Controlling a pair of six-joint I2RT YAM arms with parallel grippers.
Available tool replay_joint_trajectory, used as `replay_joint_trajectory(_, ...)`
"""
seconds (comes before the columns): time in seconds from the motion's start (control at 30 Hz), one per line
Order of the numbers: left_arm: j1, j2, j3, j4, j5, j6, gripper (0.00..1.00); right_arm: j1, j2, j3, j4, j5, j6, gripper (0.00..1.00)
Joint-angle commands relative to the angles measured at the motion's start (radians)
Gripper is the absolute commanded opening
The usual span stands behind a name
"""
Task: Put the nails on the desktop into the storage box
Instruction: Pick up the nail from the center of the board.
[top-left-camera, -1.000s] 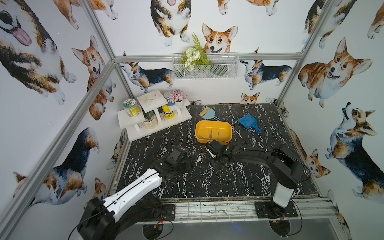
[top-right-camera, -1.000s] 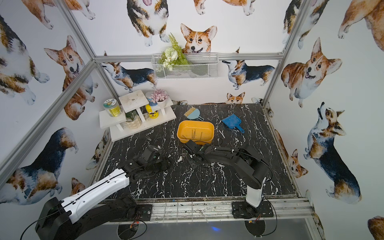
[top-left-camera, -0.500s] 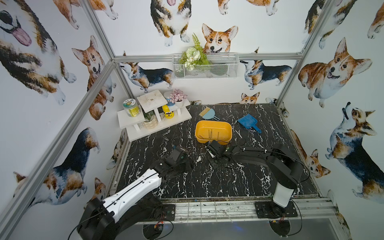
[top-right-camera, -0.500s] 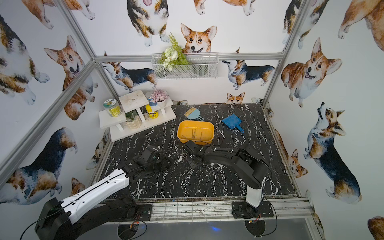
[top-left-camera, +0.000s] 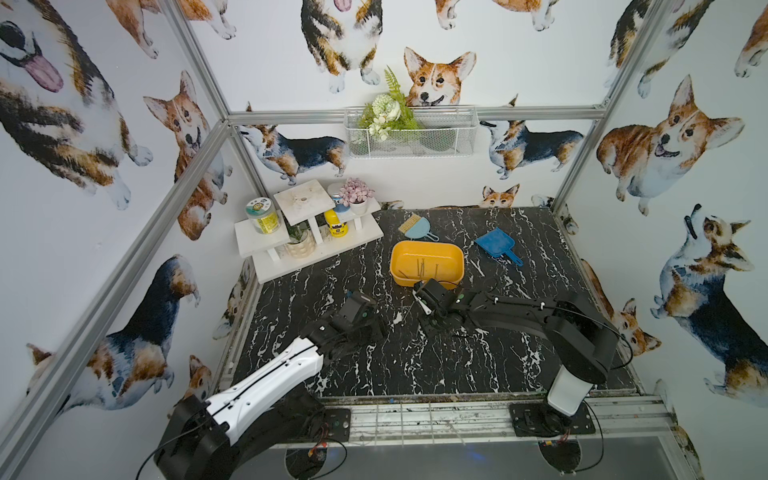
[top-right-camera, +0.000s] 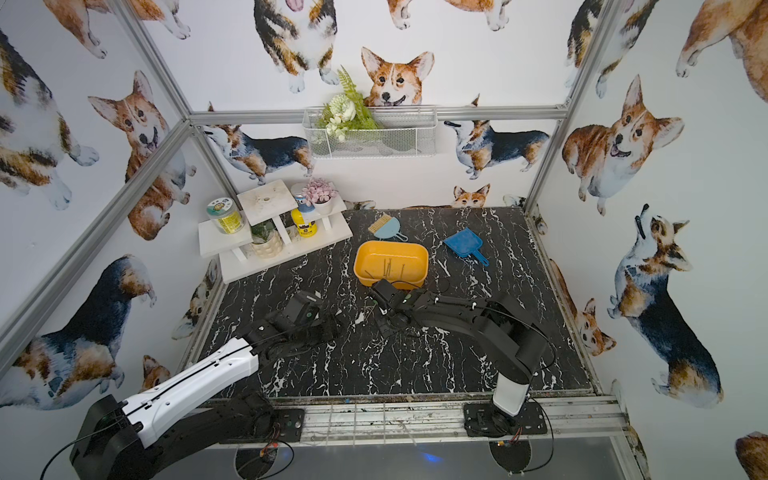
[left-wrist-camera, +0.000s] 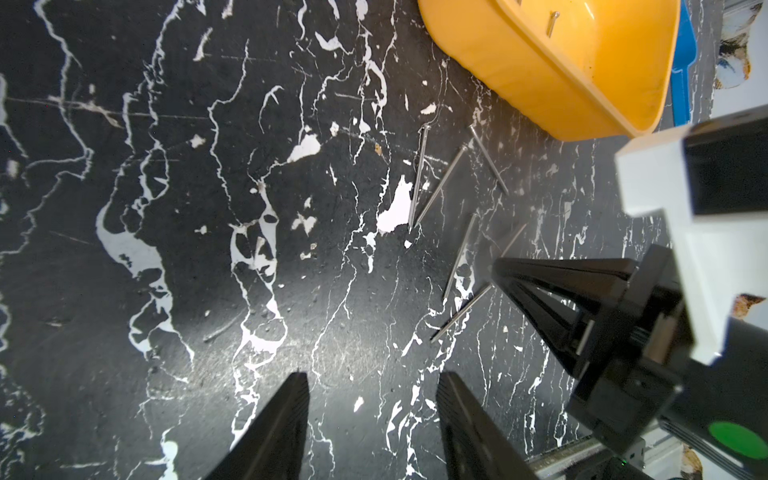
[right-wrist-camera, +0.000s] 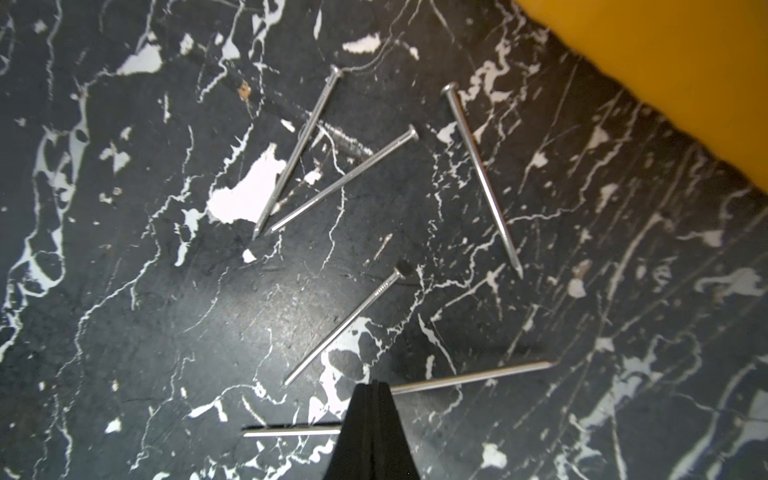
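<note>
Your right gripper (right-wrist-camera: 370, 390) is pinched shut among the nails (right-wrist-camera: 341, 180) at 6 o'clock from the box (top-left-camera: 451, 255); can't tell if it's got one. Your left gripper (left-wrist-camera: 372, 376) sits half-open, empty.

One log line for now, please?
right gripper: jaws shut on nail | left gripper: jaws open | box: nails inside | desktop: loose nails

In both top views the box (top-left-camera: 451, 253) sits on the surface (top-left-camera: 457, 365) at frame centre, with some nails (top-left-camera: 422, 266) lying in it. The shelf (top-left-camera: 305, 201) stands to its upper left, the brush (top-left-camera: 415, 227) just above it, the dustpan (top-left-camera: 494, 243) to its upper right, and the basket (top-left-camera: 436, 141) on the back wall higher up. Other nails lie on the surface just below the box, beside the right end effector (right-wrist-camera: 371, 384), with the left end effector (left-wrist-camera: 372, 380) further to the lower left.
</note>
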Motion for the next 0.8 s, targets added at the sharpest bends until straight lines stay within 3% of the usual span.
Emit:
replay_joint_trajectory(0.0,0.001,0.004,0.012,0.004,-0.009,0.007,0.56,0.003,-0.029,0.011,-0.022,-0.011,0.022,0.00)
replay_joint_trajectory(0.5,0.001,0.029,0.030,0.012,-0.007,0.016,0.56,0.019,-0.135,0.035,-0.076,-0.010,0.041,0.00)
replay_joint_trajectory(0.77,0.002,0.052,0.060,0.010,-0.010,0.032,0.56,0.018,-0.171,0.142,-0.147,0.047,0.002,0.00)
